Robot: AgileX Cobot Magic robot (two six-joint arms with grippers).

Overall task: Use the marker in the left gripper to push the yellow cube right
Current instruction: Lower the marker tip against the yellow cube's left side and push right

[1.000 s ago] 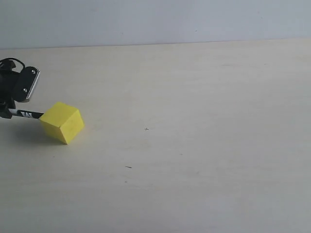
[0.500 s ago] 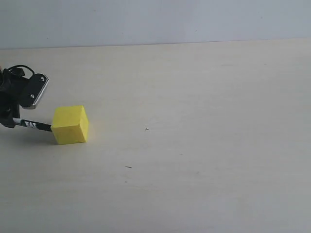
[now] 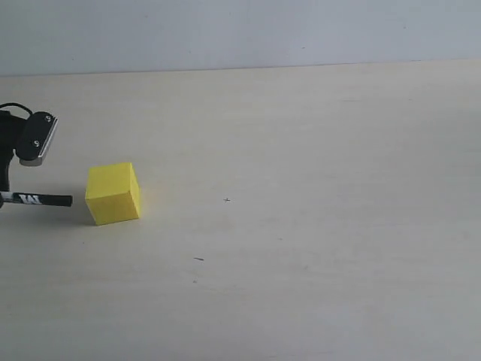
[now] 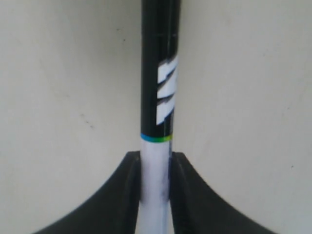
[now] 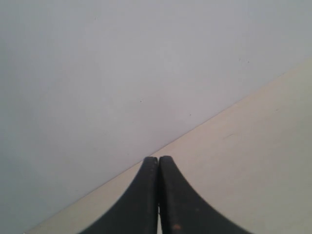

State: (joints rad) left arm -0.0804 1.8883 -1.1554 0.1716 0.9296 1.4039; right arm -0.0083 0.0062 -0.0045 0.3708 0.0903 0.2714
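Note:
The yellow cube (image 3: 113, 193) rests on the pale table at the left of the exterior view. The marker (image 3: 37, 200) lies level just left of it, black end toward the cube, with a small gap between the two. My left gripper (image 3: 3, 194) is at the frame's left edge, under its grey-tipped camera module (image 3: 37, 139). In the left wrist view the left gripper (image 4: 156, 157) is shut on the marker's (image 4: 158, 73) white barrel, and the cube is out of that view. My right gripper (image 5: 158, 159) is shut on nothing, over the table near the wall.
The pale wooden table (image 3: 301, 188) stretches wide to the right of the cube, with only small dark specks (image 3: 198, 259) on it. A grey wall (image 3: 240, 30) runs along its far edge.
The cube slid a little right and turned square-on. The marker and left gripper then drew back left, so the tip that touched the cube now stands off it.

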